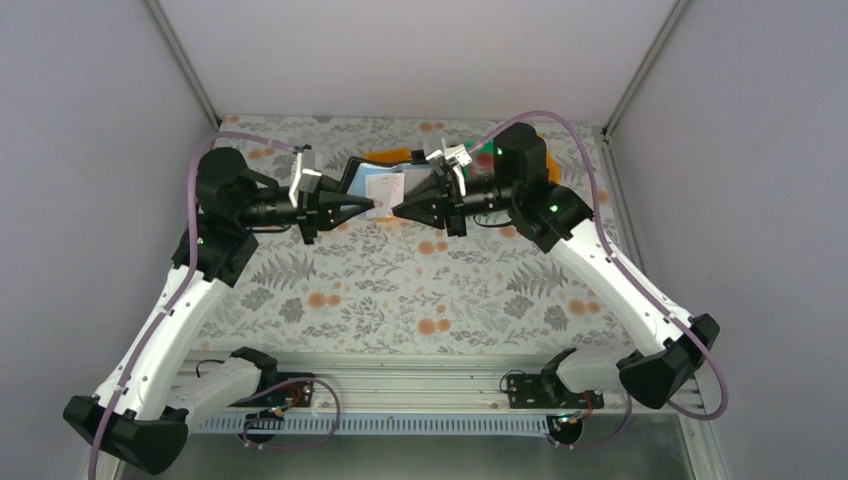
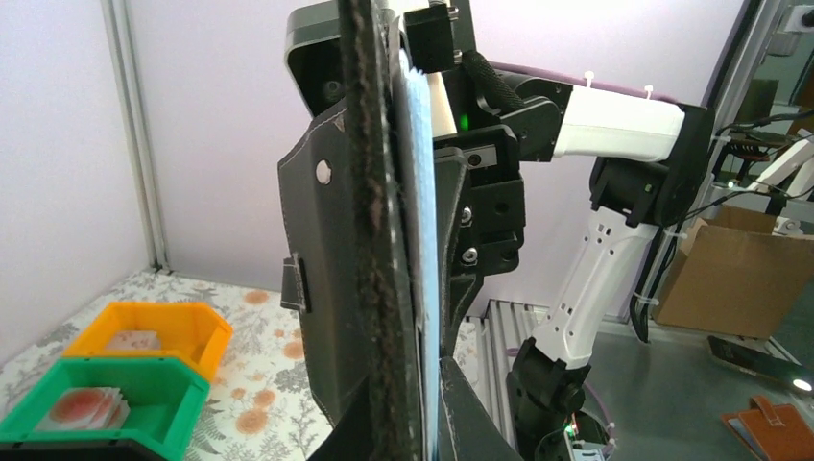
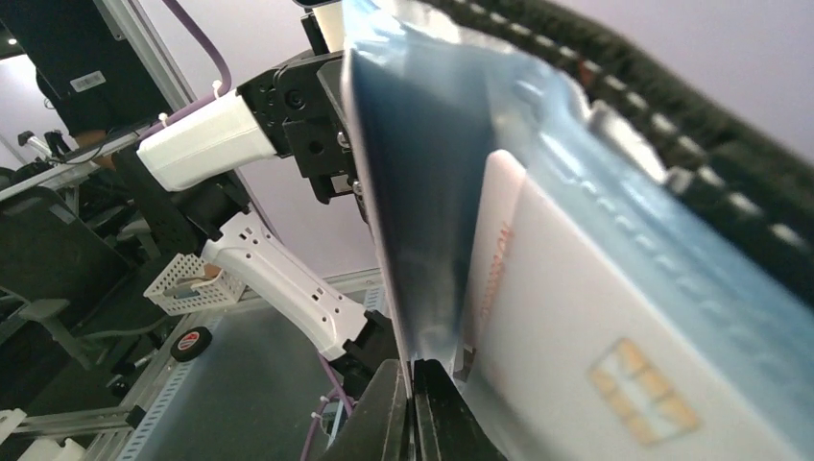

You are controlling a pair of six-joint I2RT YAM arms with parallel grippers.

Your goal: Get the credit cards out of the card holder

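- You are working inside a booth with pale grey walls and metal corner posts. The worktop [image 1: 400, 290] is covered with a cloth printed with grey ferns and orange flowers.
- The card holder [image 1: 383, 188] is in the air above the far middle of the worktop, between your two arms, with its black cover towards the left arm.
- Your left pincer [image 1: 366, 207] is pressed together on the card holder. Its wrist view shows the holder [image 2: 370, 288] edge-on: rough black spine, stitched cover with a rivet and small tab, and a pale blue inner face.
- Your right pincer [image 3: 413, 384] is pinched on the lower edge of a thin blue-grey leaf of the card holder [image 3: 432, 173]. You cannot tell whether that leaf is a pocket face or a card.
- Writing: a white credit card [image 3: 595, 365] behind the bluish pocket has a gold chip and a line of red lettering, too blurred to read. A white label on dark equipment at upper left is also unreadable.
- Only the left wrist view shows the orange bin [image 2: 158, 327] and the green bin [image 2: 115, 394] clearly. Both hold something flat. Off the worktop it also shows a cardboard box [image 2: 744, 279] and a brown case [image 2: 773, 429].
- Only the right wrist view shows a white basket [image 3: 187, 283] below the left arm.
- The top view alone shows both pincer tips almost meeting at the holder.
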